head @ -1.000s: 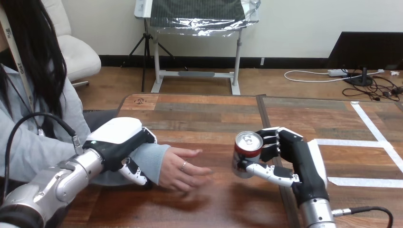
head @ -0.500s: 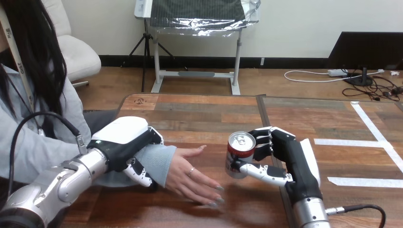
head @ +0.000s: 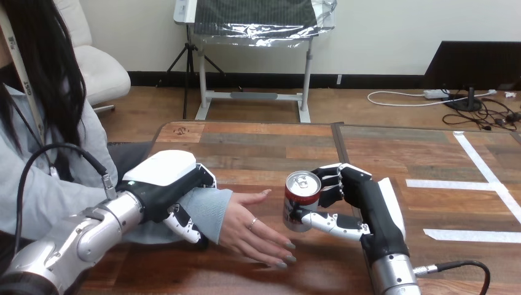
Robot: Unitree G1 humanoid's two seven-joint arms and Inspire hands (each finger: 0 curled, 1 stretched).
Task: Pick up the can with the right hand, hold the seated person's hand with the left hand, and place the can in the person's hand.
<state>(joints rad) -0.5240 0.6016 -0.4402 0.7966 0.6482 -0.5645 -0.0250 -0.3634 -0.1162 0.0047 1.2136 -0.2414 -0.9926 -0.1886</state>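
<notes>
A red and silver can (head: 300,201) hangs just above the table's middle, upright, with my right hand (head: 356,206) shut on it from the right, thumb in front and fingers behind. The person's hand (head: 255,228) reaches in from the left, palm down and fingers spread, its fingertips just left of and below the can. My left hand (head: 164,187) wraps the person's forearm in its grey sleeve (head: 206,209), fingers over the top and thumb underneath.
White tape strips (head: 476,184) mark the table's right part. A seam (head: 340,147) runs between the two tabletops. The far half of the wooden table (head: 258,141) is bare.
My right hand has carried the can leftward toward the person's hand. The person's hand has stretched further right. My left hand has moved slightly right with the forearm.
</notes>
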